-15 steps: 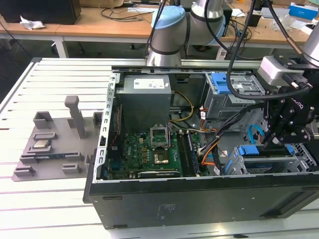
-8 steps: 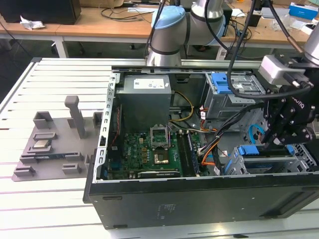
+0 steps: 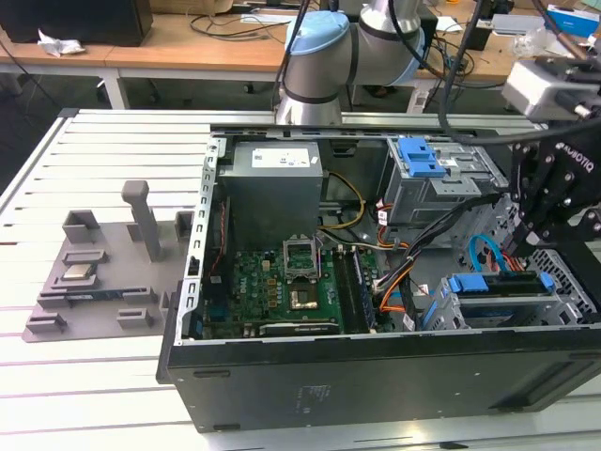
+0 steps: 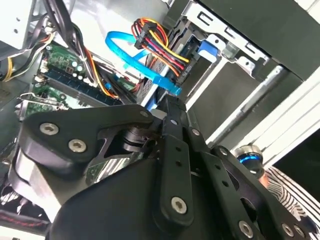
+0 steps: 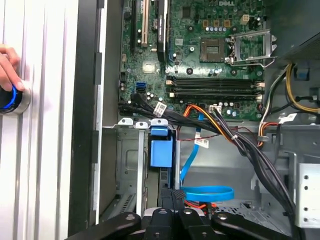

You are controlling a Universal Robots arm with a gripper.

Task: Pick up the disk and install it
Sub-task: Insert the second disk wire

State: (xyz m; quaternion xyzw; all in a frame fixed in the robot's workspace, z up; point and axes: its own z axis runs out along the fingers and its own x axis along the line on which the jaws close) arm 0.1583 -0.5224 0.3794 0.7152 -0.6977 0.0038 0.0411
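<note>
- The tool (image 3: 554,211) sits at the right edge of the exterior view, over the open computer case (image 3: 376,376); whether its fingers are apart or together cannot be told.
- The disk (image 3: 502,285), blue-framed, stands on edge in the lower drive bay (image 3: 512,315) at lower right of that frame, just beneath the tool. In the first wrist view its blue frame end (image 5: 161,150) lies at lower centre, just above the tool's black linkage (image 5: 172,220).
- A blue data cable (image 4: 135,57) loops in the upper middle of the second wrist view.
- Mid-frame in the exterior view lies the motherboard (image 3: 282,291), with the grey drive cage (image 3: 437,183) behind it at upper right.
- The case rests on a pale slatted surface (image 3: 103,150); a grey parts fixture (image 3: 103,277) occupies the left.
- A hand (image 5: 7,65) touches a blue-lit knob (image 5: 10,99) at the first wrist view's left edge.
- Farthest, along the top, wooden desks (image 3: 178,42) carry cables.
</note>
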